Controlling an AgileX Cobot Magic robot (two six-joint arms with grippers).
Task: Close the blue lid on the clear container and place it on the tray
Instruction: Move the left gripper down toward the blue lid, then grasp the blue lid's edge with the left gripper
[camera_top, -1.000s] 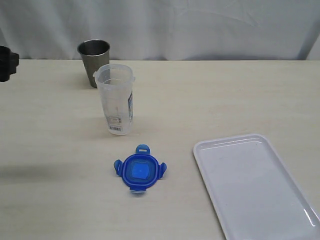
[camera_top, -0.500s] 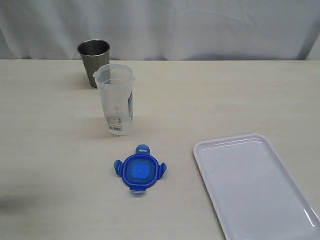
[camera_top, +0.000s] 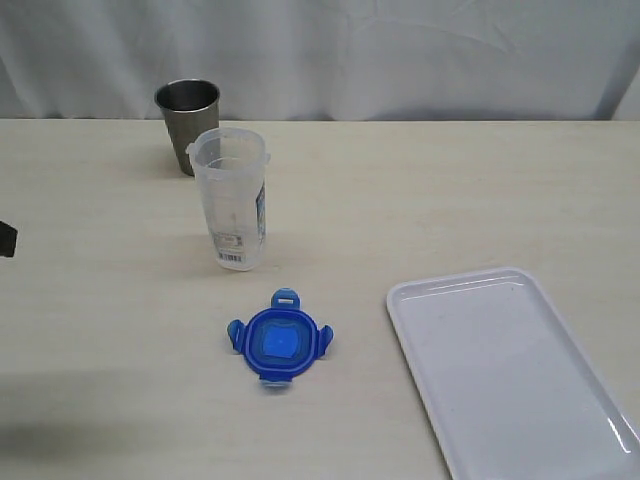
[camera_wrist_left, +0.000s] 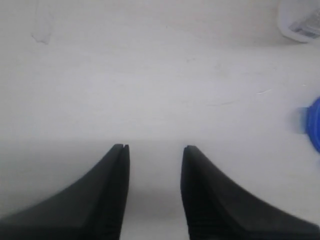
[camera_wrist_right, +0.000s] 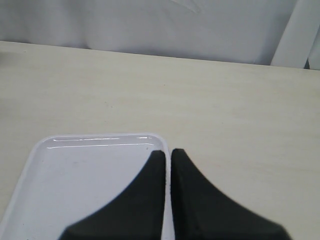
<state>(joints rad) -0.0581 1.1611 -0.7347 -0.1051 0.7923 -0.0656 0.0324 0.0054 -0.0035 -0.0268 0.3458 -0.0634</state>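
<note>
The blue lid (camera_top: 279, 341) lies flat on the table with its tabs spread, in front of the clear container (camera_top: 232, 198), which stands upright and uncovered. The white tray (camera_top: 500, 370) lies at the front right with nothing on it. My left gripper (camera_wrist_left: 152, 147) is open over bare table; the lid's edge (camera_wrist_left: 313, 122) and the container's base (camera_wrist_left: 300, 20) show at the side of the left wrist view. Only a dark corner of the left arm (camera_top: 6, 239) shows in the exterior view. My right gripper (camera_wrist_right: 168, 151) is shut and holds nothing, above the tray's rim (camera_wrist_right: 95, 137).
A grey steel cup (camera_top: 188, 122) stands just behind the clear container. A white cloth backdrop (camera_top: 400, 50) hangs along the table's far edge. A shadow falls on the table at the front left.
The left arm's dark part left the exterior view at the upper left edge, then came back lower down on the left edge. The lid, container and tray have not moved.
</note>
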